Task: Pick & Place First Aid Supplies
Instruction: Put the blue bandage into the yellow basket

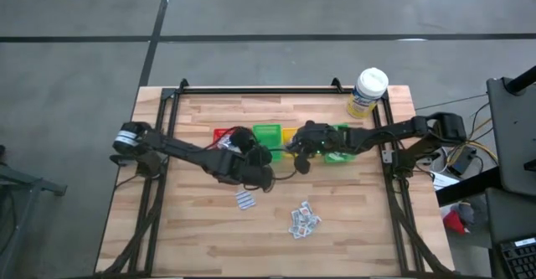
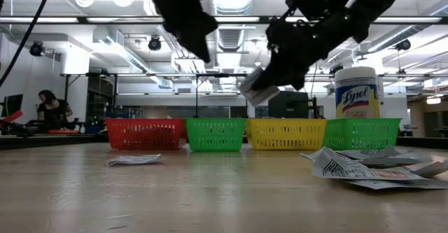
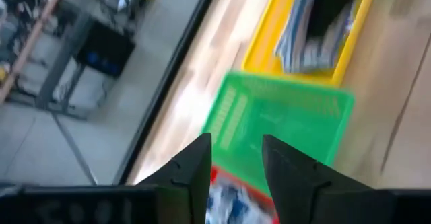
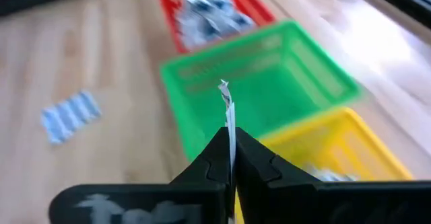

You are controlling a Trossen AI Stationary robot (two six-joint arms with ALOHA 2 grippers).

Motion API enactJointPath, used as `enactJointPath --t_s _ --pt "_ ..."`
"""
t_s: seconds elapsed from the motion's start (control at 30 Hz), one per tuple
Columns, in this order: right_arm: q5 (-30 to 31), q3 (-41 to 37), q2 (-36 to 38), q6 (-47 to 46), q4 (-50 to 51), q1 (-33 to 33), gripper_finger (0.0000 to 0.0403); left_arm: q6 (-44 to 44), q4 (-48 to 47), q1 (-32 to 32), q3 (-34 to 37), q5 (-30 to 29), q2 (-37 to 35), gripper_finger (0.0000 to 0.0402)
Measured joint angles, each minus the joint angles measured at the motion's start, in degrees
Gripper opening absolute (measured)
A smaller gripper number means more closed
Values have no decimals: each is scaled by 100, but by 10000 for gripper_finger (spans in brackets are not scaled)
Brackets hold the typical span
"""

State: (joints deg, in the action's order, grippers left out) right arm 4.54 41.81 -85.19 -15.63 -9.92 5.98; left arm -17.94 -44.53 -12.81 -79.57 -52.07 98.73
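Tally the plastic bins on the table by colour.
Red bin: 1
Green bins: 2
Yellow bin: 1
Total: 4

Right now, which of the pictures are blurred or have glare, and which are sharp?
Left wrist view: strong motion blur, the green bin and yellow bin smeared. Right wrist view: the background bins are soft, while the packet in the right gripper is fairly clear. Low view: bright ceiling lights glare, so the arms are dark silhouettes; the near table is out of focus. High view: evenly lit.
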Motion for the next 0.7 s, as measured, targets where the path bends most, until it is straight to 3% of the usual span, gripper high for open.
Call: enactJointPath --t_s 0.13,0.3,0.7 --pt "406 12 288 24 702 59 8 -1063 -960 -102 13 140 -21 135" --pt "465 4 604 -408 1218 251 8 -2279 -1845 -371 38 166 -25 135" --pt "443 -76 415 -2057 1279 610 8 -3380 -1822 -1228 819 165 -40 135"
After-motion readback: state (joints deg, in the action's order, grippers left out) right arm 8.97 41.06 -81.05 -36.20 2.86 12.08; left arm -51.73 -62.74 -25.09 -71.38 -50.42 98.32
